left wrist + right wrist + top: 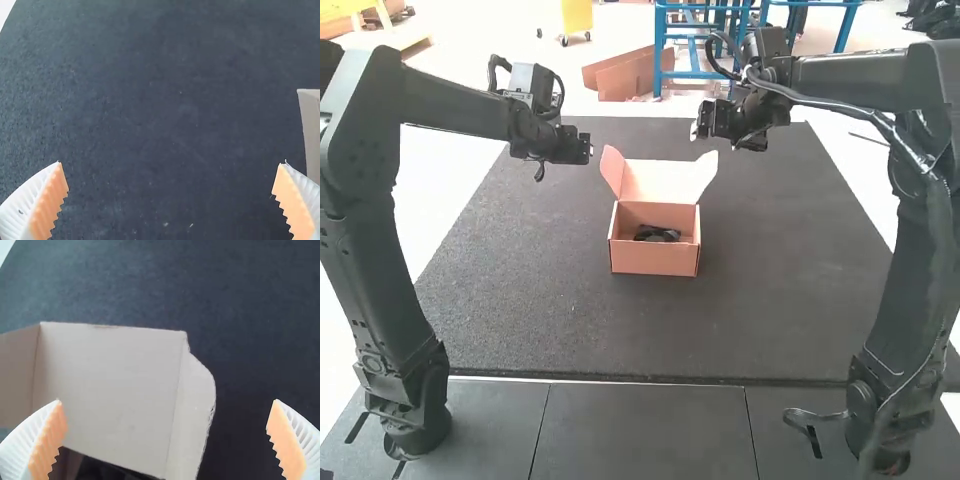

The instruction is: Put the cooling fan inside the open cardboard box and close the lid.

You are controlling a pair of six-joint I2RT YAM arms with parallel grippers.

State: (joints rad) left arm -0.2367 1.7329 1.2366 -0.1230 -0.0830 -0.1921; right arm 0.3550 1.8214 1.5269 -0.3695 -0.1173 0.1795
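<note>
From the high view, the cardboard box [654,252] sat in the middle of the dark mat [500,260] on the tabletop, its lid [660,172] standing up at the far side. The cooling fan [657,234] lay inside the box, a dark shape on its floor. My left hand [584,148] hung above the mat just beside the lid's left flap, apart from it. My right hand [705,122] hung above and behind the lid's right corner, well above the fan.

In the left wrist view, my left hand [170,205] was spread wide with nothing between its orange pads [47,200], bare mat under it and an edge of the box [311,130] off to one side.

In the right wrist view, my right hand [162,440] was likewise spread wide and empty, the lid's pale inner face [115,390] below it, nearer one finger than the other.
</note>
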